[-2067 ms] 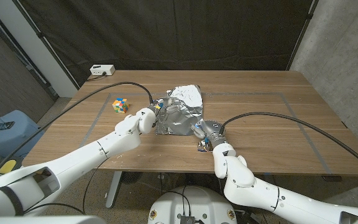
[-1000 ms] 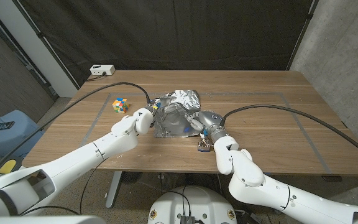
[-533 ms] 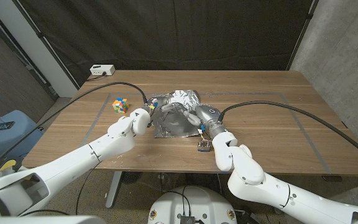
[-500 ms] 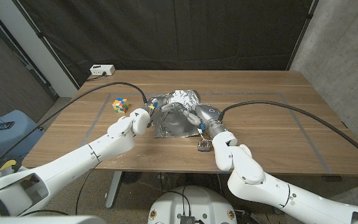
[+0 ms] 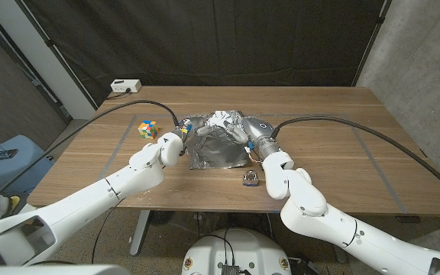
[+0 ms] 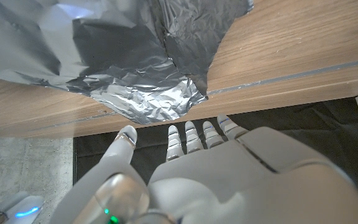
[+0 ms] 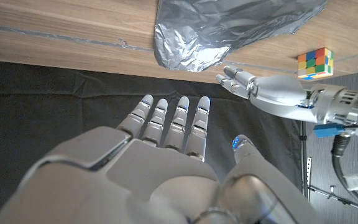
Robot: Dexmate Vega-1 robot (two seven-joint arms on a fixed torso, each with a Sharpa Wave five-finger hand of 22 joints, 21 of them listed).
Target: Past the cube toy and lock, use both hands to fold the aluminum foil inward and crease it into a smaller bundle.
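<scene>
The crumpled aluminum foil [image 5: 217, 142] lies mid-table, its far part bunched up; it also shows in the left wrist view [image 6: 135, 62] and the right wrist view [image 7: 229, 28]. My left hand [image 5: 176, 140] stands at the foil's left edge, fingers [image 6: 191, 134] stretched out and holding nothing. My right hand [image 5: 252, 131] is at the foil's far right side, fingers [image 7: 173, 115] straight and apart from the sheet. The left hand [image 7: 260, 87] shows across the foil in the right wrist view. A small lock [image 5: 250, 179] lies nearer me than the foil. The coloured cube toy [image 5: 148, 128] sits to the left.
A white box [image 5: 125, 86] with a cable stands at the table's far left edge. Black cables arc over the wooden table [image 5: 327, 153] to both wrists. The cube toy [image 7: 314, 63] shows behind the left hand in the right wrist view.
My right hand has risen at the foil's right side. The foil's raised far flap has been pushed down and bunched. The left hand edged farther along the foil.
</scene>
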